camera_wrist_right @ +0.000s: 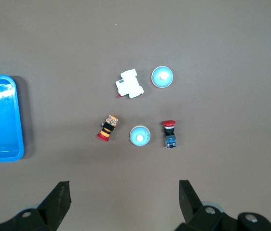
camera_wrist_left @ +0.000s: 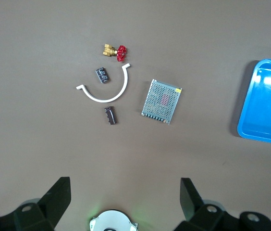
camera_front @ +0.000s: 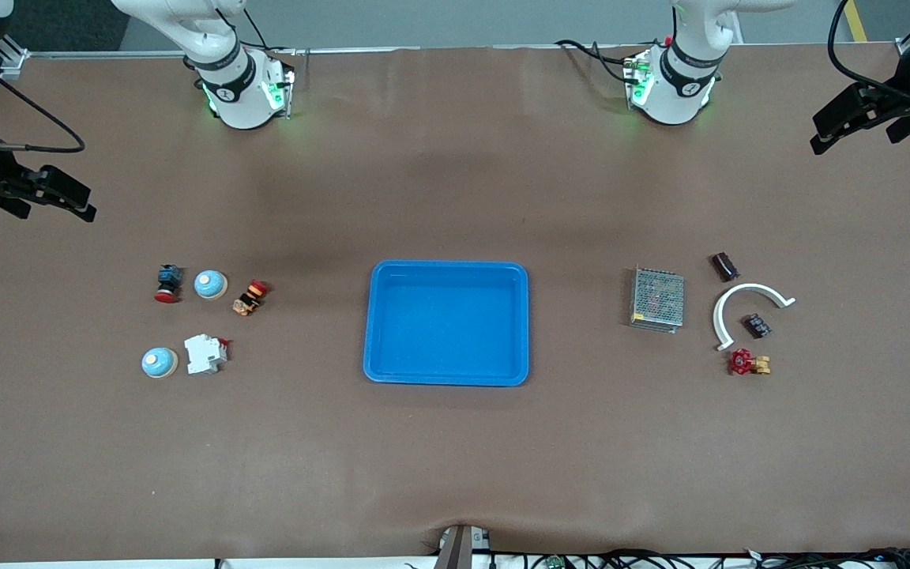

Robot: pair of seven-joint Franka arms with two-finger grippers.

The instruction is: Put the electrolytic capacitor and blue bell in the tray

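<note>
Blue tray [camera_front: 446, 273] lies empty mid-surface; left gripper [camera_front: 850, 122] and right gripper [camera_front: 52, 194] wait aloft at their ends, jaws open.

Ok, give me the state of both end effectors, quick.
Left end effector: open, holding nothing, up over the left arm's end of the table.
Right end effector: open, holding nothing, up over the right arm's end of the table.

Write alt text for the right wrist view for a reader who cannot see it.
Two blue bells lie on a brown table among a white breaker, a red-capped blue button and a red-capped yellow switch. The open right gripper hangs above them; the blue tray shows at one edge.
</note>
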